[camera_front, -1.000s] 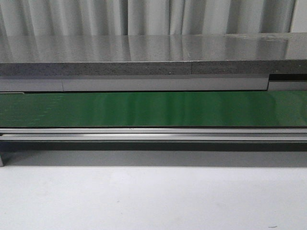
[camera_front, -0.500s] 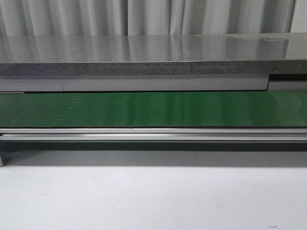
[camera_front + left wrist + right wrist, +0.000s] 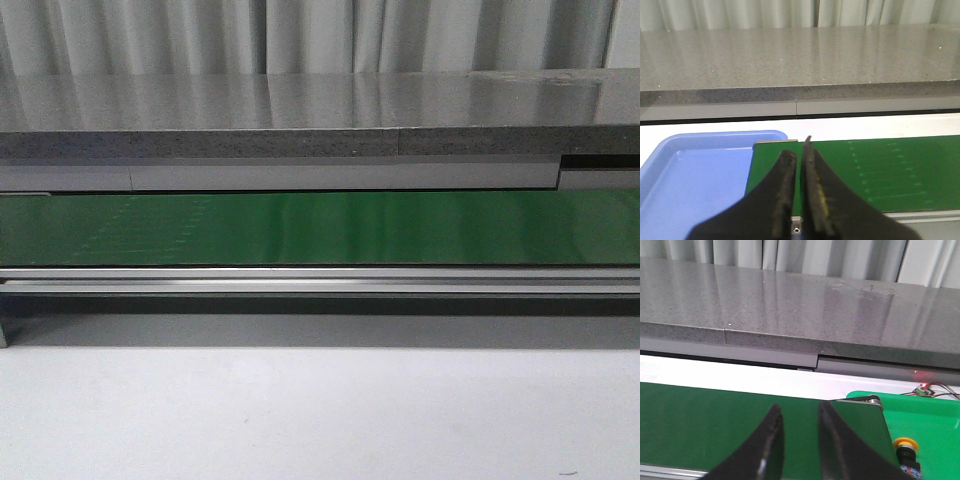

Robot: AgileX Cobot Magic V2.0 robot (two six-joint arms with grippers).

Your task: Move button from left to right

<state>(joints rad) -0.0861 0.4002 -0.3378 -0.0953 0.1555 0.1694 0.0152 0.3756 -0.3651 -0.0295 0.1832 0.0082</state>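
The button [image 3: 905, 445] has a yellow-orange cap on a black body. It stands on a bright green surface [image 3: 930, 425] just past the right end of the dark green belt [image 3: 715, 425]. It shows only in the right wrist view. My right gripper [image 3: 799, 412] is open and empty above the belt's right end, apart from the button. My left gripper [image 3: 800, 150] is shut and empty above the belt's left end [image 3: 880, 170]. Neither gripper shows in the front view.
A blue tray [image 3: 700, 175] lies beside the belt's left end. A long grey stone counter [image 3: 320, 110] runs behind the belt [image 3: 320, 228]. A metal rail [image 3: 320, 280] edges the belt's front, with a white table [image 3: 320, 410] before it.
Faint pale marks on the left part of the belt show more clearly and further right now. Nothing else differs in the front view.
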